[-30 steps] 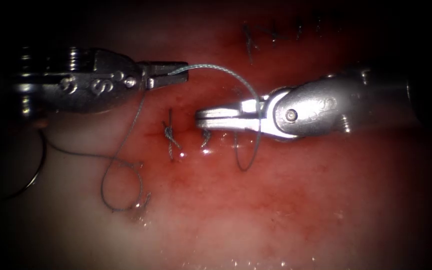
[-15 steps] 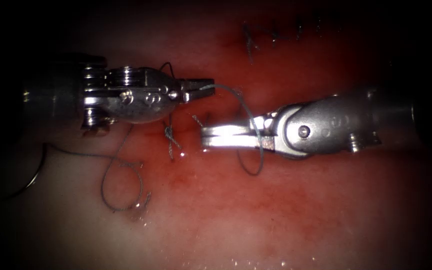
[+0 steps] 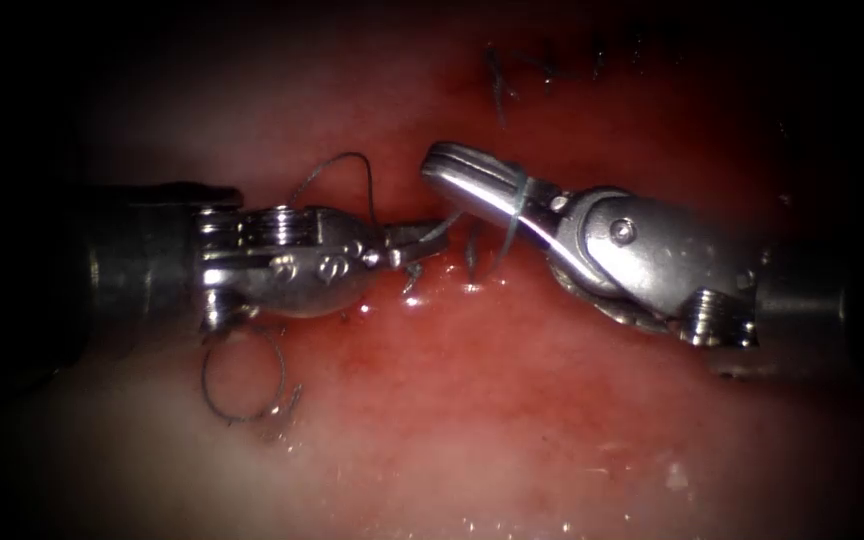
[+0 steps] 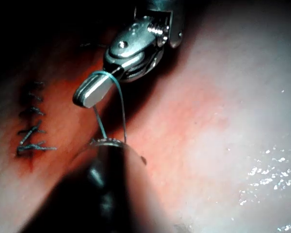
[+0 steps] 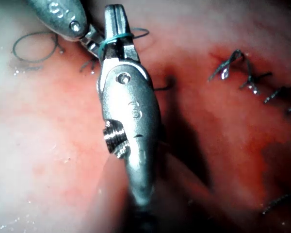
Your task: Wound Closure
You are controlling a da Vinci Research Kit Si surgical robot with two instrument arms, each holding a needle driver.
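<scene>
Thread [image 3: 515, 205] is what we see both tools working with: a pale strand is wrapped around the right tool [image 3: 430, 162] just behind its tip, and from there it runs down to the left tool [image 3: 439, 232]. We see the left tool's jaws pinched together on that thread close to the tissue [image 3: 512, 400], with a dark arc of it rising above the tool's wrist. We see the right tool's jaws pressed together with nothing between them; the loop sits on their outside. In the left wrist view the same wrap shows as two strands dropping from the right tool [image 4: 82, 98] to the dark tip below, and in the right wrist view it is a greenish band [image 5: 115, 38] across the closed right tool [image 5: 114, 10], with the left tool [image 5: 92, 40] just beside it.

We find a slack curl of thread [image 3: 242, 380] lying on the pale tissue to the left of the cut, below the left tool. Finished stitches [image 3: 500, 90] sit farther along the cut, near the upper edge of the endoscope view, and the tissue around the two tips is reddish and wet. We cannot make out the needle.
</scene>
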